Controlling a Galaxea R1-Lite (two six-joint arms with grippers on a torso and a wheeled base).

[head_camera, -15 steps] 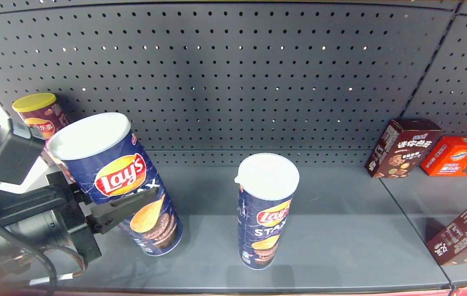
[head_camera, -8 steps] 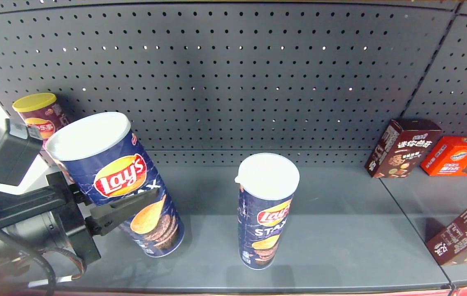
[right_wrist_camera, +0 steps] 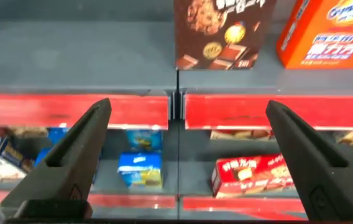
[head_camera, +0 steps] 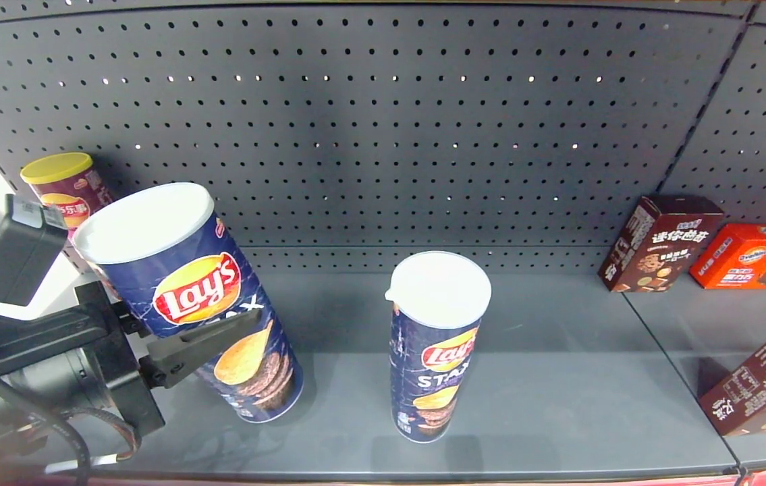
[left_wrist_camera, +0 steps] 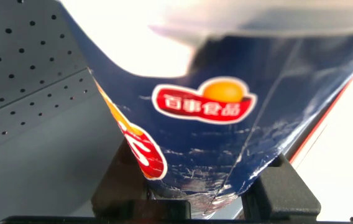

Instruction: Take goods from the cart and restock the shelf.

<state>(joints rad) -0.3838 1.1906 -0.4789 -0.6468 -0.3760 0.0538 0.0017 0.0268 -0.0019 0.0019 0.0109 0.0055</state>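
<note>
Judging by the head view, the tall dark-blue cardboard crisp canister with white plastic lid (head_camera: 194,297) is reckoned light, stiff but crushable and smooth, best gripped mid-body; it is held tilted there by the left gripper (head_camera: 210,334), base low over the grey metal shelf board (head_camera: 558,405). In the left wrist view its wall is pinched between black fingers (left_wrist_camera: 282,193). In the right wrist view, the right gripper (right_wrist_camera: 186,162) is spread wide, nothing held.
</note>
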